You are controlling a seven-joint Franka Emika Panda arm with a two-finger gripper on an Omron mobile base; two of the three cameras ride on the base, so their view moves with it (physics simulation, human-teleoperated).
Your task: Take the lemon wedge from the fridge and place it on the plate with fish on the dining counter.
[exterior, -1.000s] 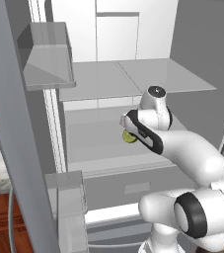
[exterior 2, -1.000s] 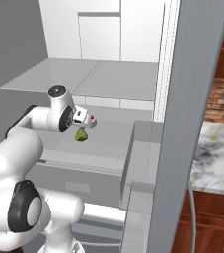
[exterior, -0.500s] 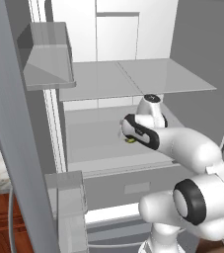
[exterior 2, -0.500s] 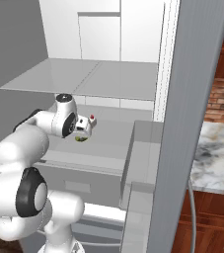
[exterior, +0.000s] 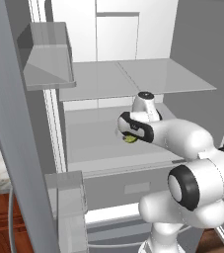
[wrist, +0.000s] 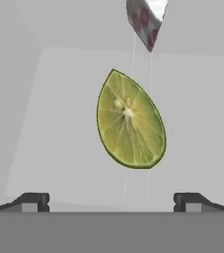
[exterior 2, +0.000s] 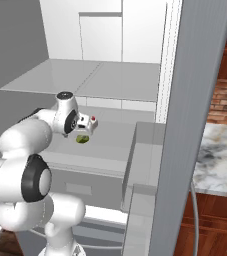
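The fridge (exterior: 133, 79) stands open around the arm, its white shelved interior ahead of the gripper (wrist: 111, 200) and its door bins off to either side in the base views. The gripper reaches in over the lower shelf (exterior: 98, 143), under the glass shelf (exterior: 133, 79) above it.

Directly ahead of the gripper, centred between its two finger tips in the hand view, lies the lemon wedge (wrist: 130, 120) on the lower shelf. In the base views it shows as a small yellow-green spot just beyond the hand (exterior: 130, 139) (exterior 2: 82, 139). Its cut face is turned toward the camera, and its long axis runs away from the gripper, from a point at the far end to a rounded end near the fingers, leaning slightly. So the wedge's narrow width lies across the gap between the fingers, which suits a pinch from the two sides.

The jaws stand fully apart and hold nothing; the finger tips sit well to either side of the wedge, short of it. The coming move is, I judge, a straight advance along the gripper's own line until the fingers flank the wedge.

Beyond the wedge, further from the gripper, stands a small white bottle (wrist: 145, 20) with red marks, which the advance should stop short of.
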